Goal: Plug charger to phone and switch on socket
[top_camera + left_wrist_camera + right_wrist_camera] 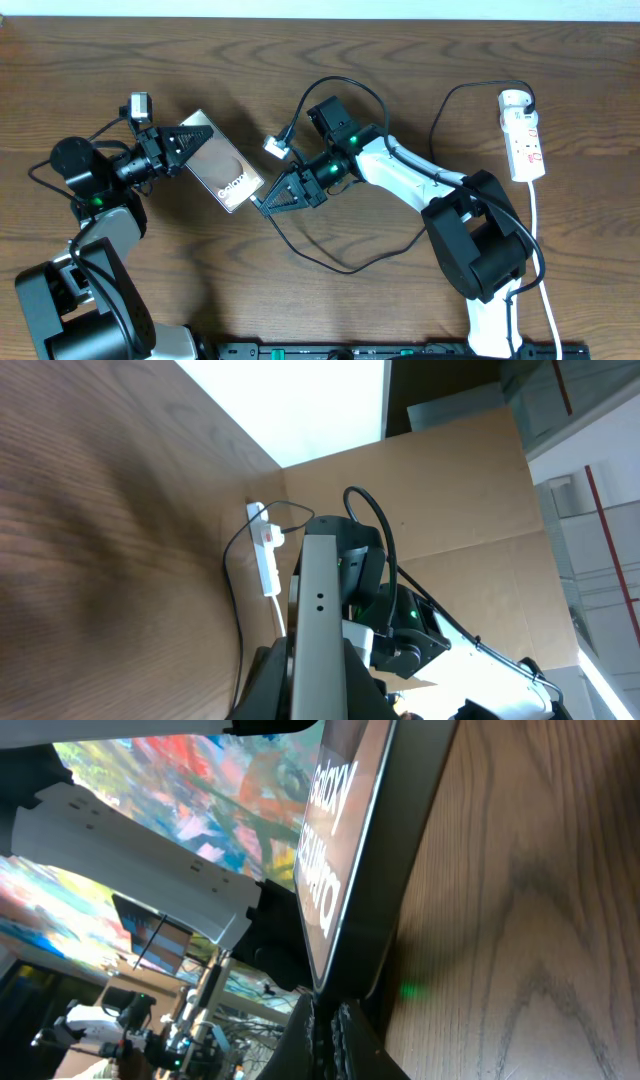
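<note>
Phone lies left of centre, left gripper clamped on its far end, prob. to brace it, while right gripper, closed on charger plug, meets its near edge; socket far right, untouched.

Overhead cam looks straight down on the table, taking in phone, power strip and right arm. Left wrist cam sits v. close behind the phone's edge, facing along the wood twd the strip and right arm; right wrist cam is low, hard against the phone's other end, facing up its lettered face. All 3 share the phone.
</note>
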{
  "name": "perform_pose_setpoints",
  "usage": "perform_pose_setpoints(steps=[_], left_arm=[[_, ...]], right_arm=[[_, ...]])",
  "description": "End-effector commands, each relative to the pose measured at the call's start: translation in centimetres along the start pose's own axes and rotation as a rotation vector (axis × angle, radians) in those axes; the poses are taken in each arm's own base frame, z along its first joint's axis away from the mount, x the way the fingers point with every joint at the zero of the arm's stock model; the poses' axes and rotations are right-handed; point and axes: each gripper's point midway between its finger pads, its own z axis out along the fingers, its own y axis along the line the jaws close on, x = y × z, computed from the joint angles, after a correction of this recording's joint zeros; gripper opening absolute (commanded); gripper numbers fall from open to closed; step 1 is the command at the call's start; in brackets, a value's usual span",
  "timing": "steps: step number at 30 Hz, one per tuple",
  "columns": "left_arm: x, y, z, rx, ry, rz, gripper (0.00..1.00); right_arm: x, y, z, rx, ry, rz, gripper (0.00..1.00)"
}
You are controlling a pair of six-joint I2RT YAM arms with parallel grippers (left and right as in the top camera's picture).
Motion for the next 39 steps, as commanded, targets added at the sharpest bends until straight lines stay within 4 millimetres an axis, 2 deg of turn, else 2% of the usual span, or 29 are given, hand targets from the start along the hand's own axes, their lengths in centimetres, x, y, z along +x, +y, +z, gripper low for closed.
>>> perform_pose_setpoints(steps=[1, 39], left_arm=[[0.47, -0.37, 0.06, 0.01, 0.033, 0.035, 0.07], [0.48, -0.38, 0.08, 0.01, 0.034, 0.035, 0.07]], right_arm=[[-0.83, 1.37, 0.24, -0.027, 0.001, -0.032, 0.01], [-1.06, 1.36, 0.53, -0.026, 0.005, -0.012, 0.01]])
